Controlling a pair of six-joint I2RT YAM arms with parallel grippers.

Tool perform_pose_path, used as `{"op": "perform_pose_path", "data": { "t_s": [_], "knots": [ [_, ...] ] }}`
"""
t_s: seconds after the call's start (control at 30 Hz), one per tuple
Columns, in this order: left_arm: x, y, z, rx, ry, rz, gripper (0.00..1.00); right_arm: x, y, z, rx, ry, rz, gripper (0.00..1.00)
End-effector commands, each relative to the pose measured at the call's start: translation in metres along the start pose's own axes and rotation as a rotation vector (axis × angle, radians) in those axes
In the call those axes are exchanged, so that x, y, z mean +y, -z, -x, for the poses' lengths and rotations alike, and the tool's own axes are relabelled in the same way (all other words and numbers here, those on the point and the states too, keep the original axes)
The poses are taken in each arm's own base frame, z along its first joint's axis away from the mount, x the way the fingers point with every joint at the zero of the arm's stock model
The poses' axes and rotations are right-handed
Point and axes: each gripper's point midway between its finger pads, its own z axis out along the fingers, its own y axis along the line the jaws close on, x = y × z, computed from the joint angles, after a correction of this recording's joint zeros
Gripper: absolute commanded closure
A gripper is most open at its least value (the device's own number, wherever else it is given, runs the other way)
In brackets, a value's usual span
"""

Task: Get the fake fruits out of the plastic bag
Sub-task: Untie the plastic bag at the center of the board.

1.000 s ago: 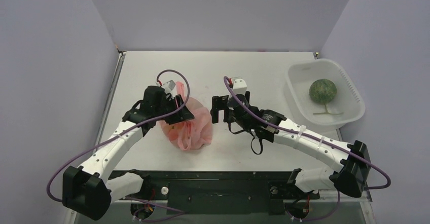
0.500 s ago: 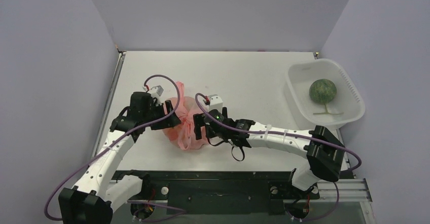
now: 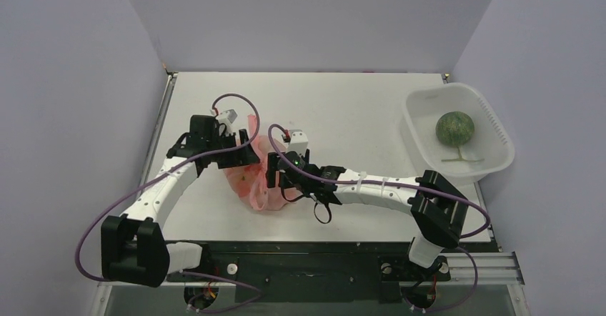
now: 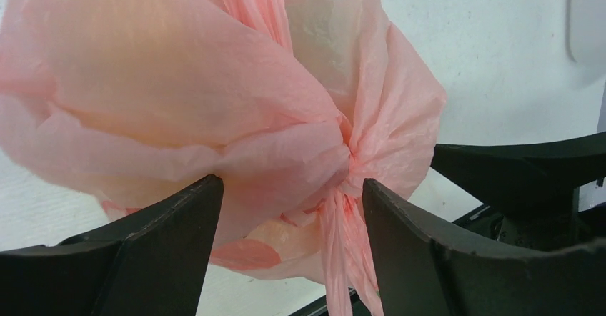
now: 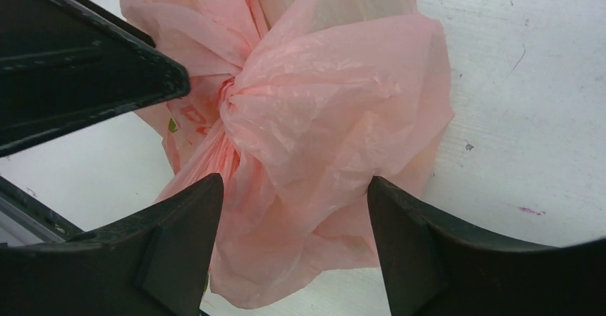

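Thin crinkly translucent pink plastic bag (image 3: 259,187) sits on the white matte table (image 3: 357,105), left of centre in the top view, well apart from the white rigid plastic tub (image 3: 502,139) at the right edge. The tub holds one mottled green round fruit with a thin stem (image 3: 455,127). Bag neck is gathered into a tight twist (image 4: 347,160) with the film ballooning out around it. Fake fruits aren't directly visible; a yellowish glow shows through the film in the upper left of the left wrist view, can't tell what it is. Small red print (image 5: 190,111) shows on the bag near the twist. Left gripper (image 3: 245,156) is at the bag's upper-left side, jaws spread wide, film bulging between the black fingers (image 4: 154,248). Right gripper (image 3: 274,178) is at the bag's right side, also spread wide and straddling the crumpled film, not clamped. In both wrist views the other gripper's finger sits just beside the twist. The tabletop is speckled and scuffed, with a small pink smear (image 5: 527,209) at the lower right of the right wrist view. Pale lavender walls (image 3: 300,16) close off the back and both sides. A metal rail (image 3: 159,139) runs along the table's left edge and a black base plate (image 3: 307,259) lies along the bottom. Purple cables (image 3: 246,109) loop over both arms.
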Motion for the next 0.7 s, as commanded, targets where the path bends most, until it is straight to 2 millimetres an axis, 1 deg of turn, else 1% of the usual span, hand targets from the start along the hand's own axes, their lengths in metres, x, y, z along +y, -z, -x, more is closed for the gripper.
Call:
{"op": "perform_pose_path", "data": {
  "t_s": [0.0,0.03,0.07,0.1,0.13,0.17,0.2,0.23,0.3,0.4,0.43,0.47,0.53,0.57,0.6,0.63,0.67],
  "knots": [
    [-0.031,-0.014,0.015,-0.021,-0.091,-0.144,0.36,0.009,0.004,0.023,-0.084,-0.056,0.026,0.36],
    [-0.035,-0.017,0.015,-0.025,-0.105,-0.158,0.38,0.005,0.003,0.019,-0.075,-0.057,0.021,0.39],
    [-0.034,-0.02,0.009,-0.012,-0.114,-0.166,0.45,0.002,0.003,0.019,-0.068,-0.061,0.023,0.45],
    [-0.035,-0.022,0.007,-0.01,-0.137,-0.175,0.49,-0.002,0.002,0.017,-0.063,-0.06,0.018,0.49],
    [-0.034,-0.024,0.003,-0.001,-0.144,-0.18,0.55,-0.005,0.004,0.015,-0.056,-0.058,0.016,0.61],
    [-0.031,-0.024,-0.001,0.014,-0.162,-0.174,0.59,-0.006,0.005,0.014,-0.055,-0.055,0.016,0.66],
    [-0.03,-0.024,-0.001,0.019,-0.168,-0.166,0.69,-0.007,0.01,0.013,-0.059,-0.056,0.02,0.7],
    [-0.03,-0.023,-0.004,0.025,-0.177,-0.162,0.73,-0.006,0.012,0.012,-0.058,-0.051,0.025,0.71],
    [-0.032,-0.022,-0.006,0.023,-0.192,-0.167,0.83,-0.008,0.018,0.01,-0.05,-0.042,0.028,0.7],
    [-0.04,-0.019,-0.006,0.009,-0.215,-0.193,0.93,-0.013,0.026,0.01,-0.039,-0.013,0.003,0.69],
    [-0.042,-0.017,-0.006,0.007,-0.222,-0.207,1.0,-0.014,0.028,0.009,-0.038,0.004,-0.001,0.68],
    [-0.044,-0.017,-0.006,0.006,-0.227,-0.216,1.0,-0.016,0.031,0.011,-0.04,0.014,-0.013,0.67],
    [-0.047,-0.016,-0.006,0.009,-0.238,-0.237,1.0,-0.02,0.038,0.015,-0.048,0.041,-0.048,0.6],
    [-0.048,-0.016,-0.006,0.01,-0.244,-0.242,1.0,-0.022,0.04,0.015,-0.048,0.05,-0.062,0.54],
    [-0.048,-0.016,-0.006,0.01,-0.247,-0.243,1.0,-0.026,0.044,0.019,-0.06,0.068,-0.095,0.51],
    [-0.048,-0.016,-0.006,0.008,-0.253,-0.242,1.0,-0.031,0.047,0.025,-0.086,0.078,-0.125,0.46],
    [-0.048,-0.015,-0.005,0.007,-0.256,-0.242,1.0,-0.031,0.05,0.028,-0.095,0.11,-0.136,0.44]
  ]
}}
